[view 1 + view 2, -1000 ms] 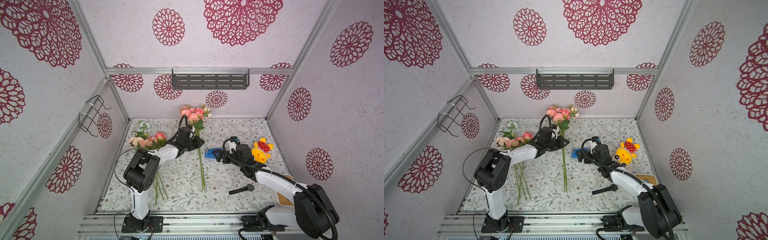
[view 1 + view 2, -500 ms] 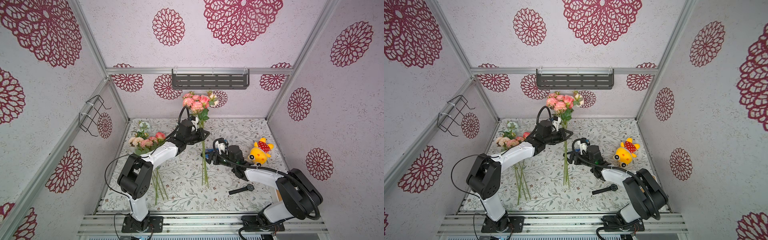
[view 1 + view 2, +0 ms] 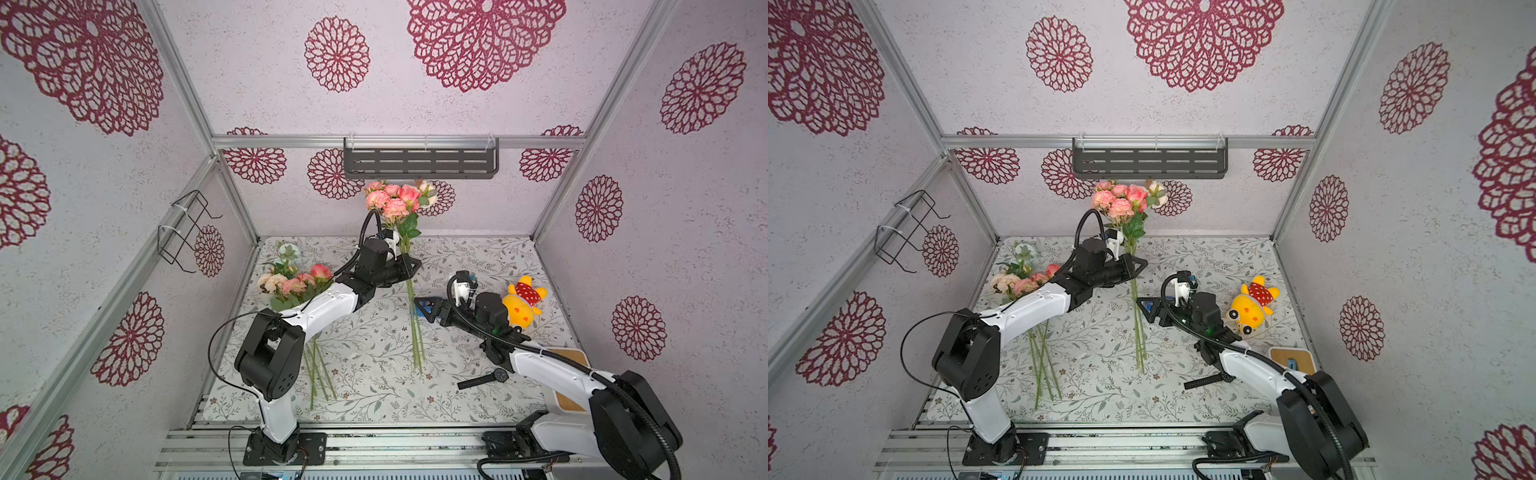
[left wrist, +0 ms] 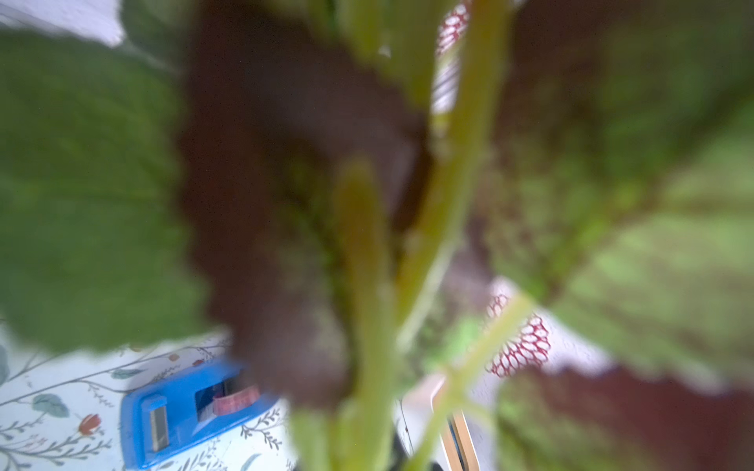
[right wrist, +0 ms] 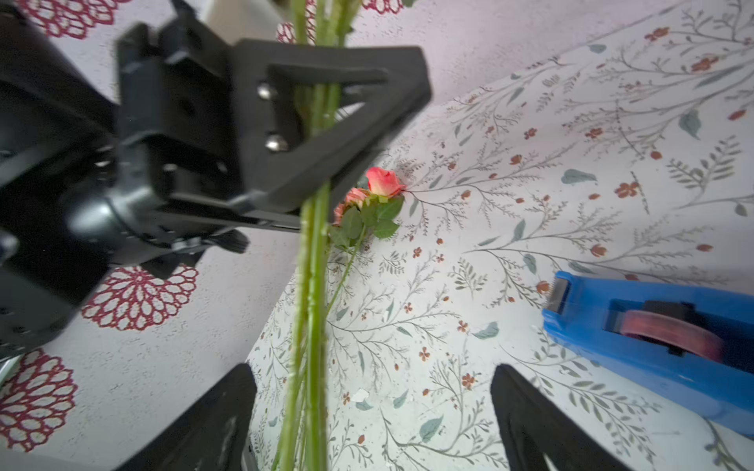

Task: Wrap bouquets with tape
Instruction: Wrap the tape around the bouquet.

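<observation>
- At front left, second bouquet [image 3: 293, 284] lies flat on table [image 3: 374, 374], partly under left arm [image 3: 324, 307].
- Mid-table, right gripper [image 5: 373, 416]: jaws wide apart, empty; tape dispenser [image 5: 653, 326] just beside it.
- Farther back, left gripper [image 3: 411, 266] clamps upright bouquet [image 3: 395, 199] by its stems.

We see a counter [image 3: 374, 340] covered in a pale leaf-and-flower print. On its left side one bouquet [image 3: 291, 284] lies flat, blooms toward the back wall. Near the middle sits the blue tape dispenser [image 5: 653, 326], and to its right lies a yellow plush toy [image 3: 521, 303]. Nearer the front lie a black wristwatch [image 3: 494, 377] and a white-rimmed wooden board [image 3: 1289, 360].
</observation>
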